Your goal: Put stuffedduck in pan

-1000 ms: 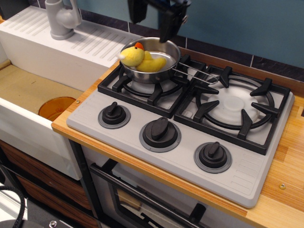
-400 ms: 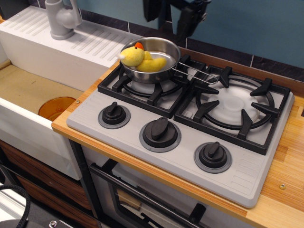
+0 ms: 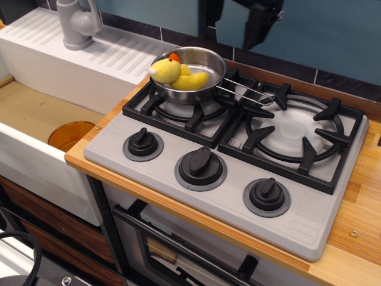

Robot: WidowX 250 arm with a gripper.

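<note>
The yellow stuffedduck (image 3: 174,72) lies inside the shiny steel pan (image 3: 212,64), its head resting on the left rim. The pan stands on the back-left burner grate (image 3: 191,112), with its wire handle (image 3: 245,94) pointing right. My gripper (image 3: 236,24) hangs at the top edge of the view, above and to the right of the pan. Its two dark fingers (image 3: 259,27) stand apart, open and empty, clear of the duck and the pan.
A white sink (image 3: 36,119) with an orange-brown disc (image 3: 70,134) lies at the left, with a grey faucet (image 3: 77,24) behind it. Three black knobs (image 3: 201,165) line the stove front. The right burner grate (image 3: 294,136) carries nothing. The blue wall is close behind.
My gripper has risen and moved to the right, away from the pan. The duck and the pan have not moved.
</note>
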